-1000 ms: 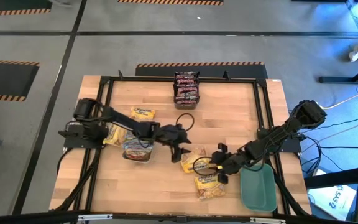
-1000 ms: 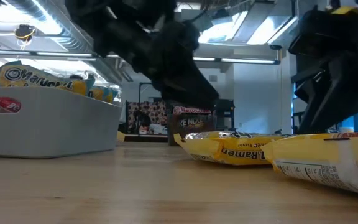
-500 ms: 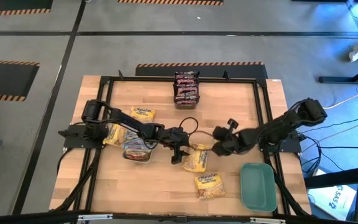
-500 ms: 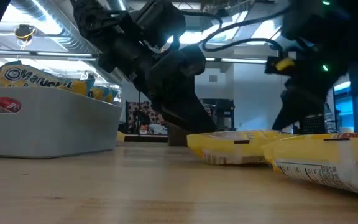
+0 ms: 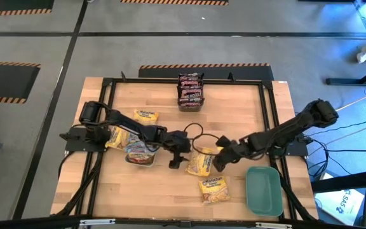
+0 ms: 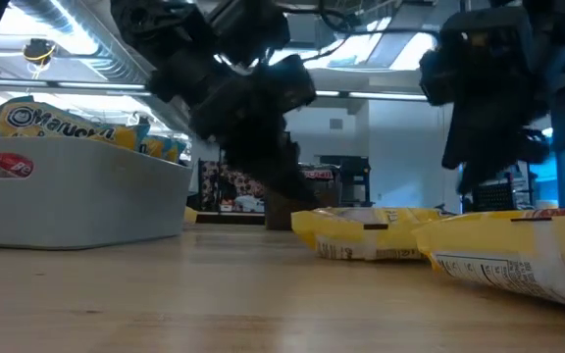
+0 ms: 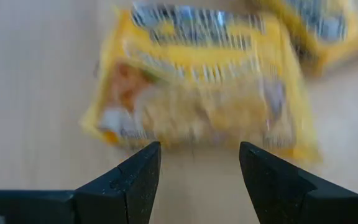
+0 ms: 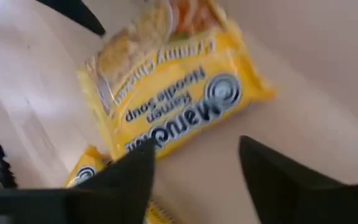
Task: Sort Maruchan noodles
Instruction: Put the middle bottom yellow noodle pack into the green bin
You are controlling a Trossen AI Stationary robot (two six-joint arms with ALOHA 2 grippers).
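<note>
Our right gripper (image 5: pixel 220 159) is at 3 o'clock of the mid-table yellow packet (image 5: pixel 200 163), jaws parted, empty; the left gripper (image 5: pixel 175 159), jaws apart and empty, has closed in at its 9 o'clock. So this packet looks next for sorting. It reads "Maruchan Ramen Noodle Soup".

1. The table (image 5: pixel 234 121) is pale wood with a smooth matt finish
2. The yellow noodle packet (image 5: pixel 200 163) is crinkly, glossy plastic film
3. The teal tray (image 5: pixel 264 191) looks like smooth plastic
4. The grey tray (image 6: pixel 77 201) looks like matt plastic
5. The left gripper (image 7: pixel 194 168) has fingers of matt black plastic
</note>
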